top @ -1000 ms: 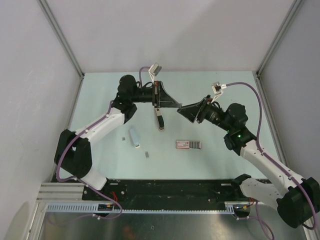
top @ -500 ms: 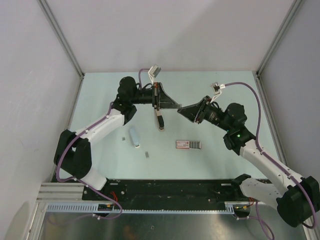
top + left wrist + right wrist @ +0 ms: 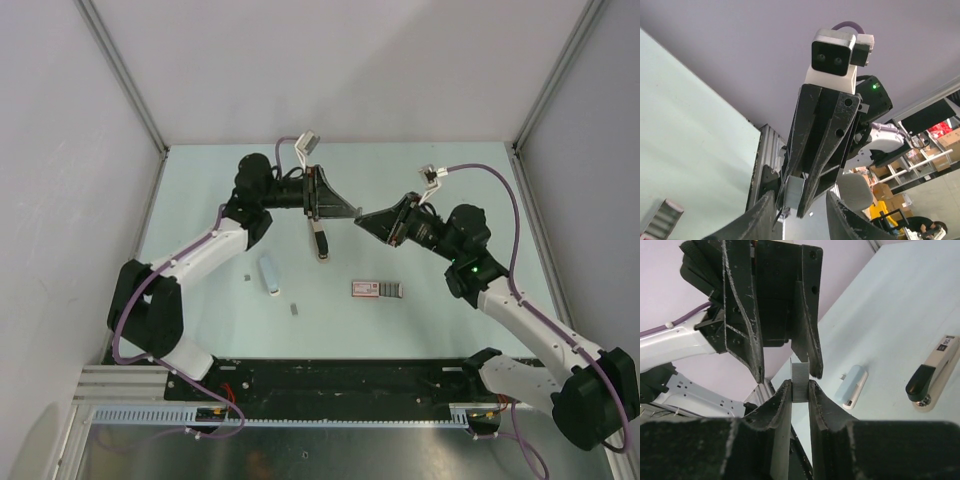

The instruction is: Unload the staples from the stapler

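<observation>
Nearest the bases we see a little grey bit (image 3: 293, 309) lying on the surface (image 3: 420, 330), with a red-and-white box (image 3: 378, 289) off to its right. Just past the bit, the stapler (image 3: 268, 274) lies flat on the left side of the surface, nothing touching it. A bit further back there's a black-and-beige thing (image 3: 321, 243) that looks like a second stapler to us, also lying loose. Beyond that, the two arms meet tip to tip in the air above the surface. The right gripper (image 3: 799, 390) is clamped on the staples (image 3: 800, 376), a short grey strip standing up between its fingers. The left gripper (image 3: 350, 211) has its jaws apart, one on each side of the strip's upper end. We can't tell if either one touches it.
</observation>
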Controlling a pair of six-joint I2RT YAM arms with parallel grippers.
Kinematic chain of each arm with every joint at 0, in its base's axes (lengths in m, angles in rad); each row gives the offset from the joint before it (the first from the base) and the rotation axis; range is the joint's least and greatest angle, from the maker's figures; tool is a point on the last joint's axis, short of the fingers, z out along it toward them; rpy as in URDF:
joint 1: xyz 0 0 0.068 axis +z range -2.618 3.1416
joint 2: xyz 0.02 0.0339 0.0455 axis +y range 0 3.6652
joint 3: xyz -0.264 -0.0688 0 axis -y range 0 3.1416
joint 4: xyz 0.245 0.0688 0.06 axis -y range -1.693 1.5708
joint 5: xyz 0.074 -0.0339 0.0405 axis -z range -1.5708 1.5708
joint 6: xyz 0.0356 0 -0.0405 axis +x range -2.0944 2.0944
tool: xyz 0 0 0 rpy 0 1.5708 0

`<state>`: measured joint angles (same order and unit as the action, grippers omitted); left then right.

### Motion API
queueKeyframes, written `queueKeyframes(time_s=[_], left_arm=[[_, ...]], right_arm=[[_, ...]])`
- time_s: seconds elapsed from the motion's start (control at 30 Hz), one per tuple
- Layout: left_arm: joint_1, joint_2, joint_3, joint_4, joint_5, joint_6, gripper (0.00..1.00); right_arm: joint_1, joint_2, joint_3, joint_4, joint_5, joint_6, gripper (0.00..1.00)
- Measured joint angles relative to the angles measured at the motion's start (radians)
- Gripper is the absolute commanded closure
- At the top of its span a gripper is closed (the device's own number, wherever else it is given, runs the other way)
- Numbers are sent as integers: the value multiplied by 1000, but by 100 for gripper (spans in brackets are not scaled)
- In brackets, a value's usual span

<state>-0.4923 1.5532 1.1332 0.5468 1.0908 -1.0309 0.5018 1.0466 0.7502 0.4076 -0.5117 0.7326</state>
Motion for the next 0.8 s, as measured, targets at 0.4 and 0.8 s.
queueKeyframes(time_s=[0.4,0.8], left_arm=[[188,-47,49,-461,-227,364,46],[100,-194,17,-877,-604,975,45]], right_arm=[[5,-72,5,-358,142,-127,86],[180,-13,31,-869,681,-145,96]])
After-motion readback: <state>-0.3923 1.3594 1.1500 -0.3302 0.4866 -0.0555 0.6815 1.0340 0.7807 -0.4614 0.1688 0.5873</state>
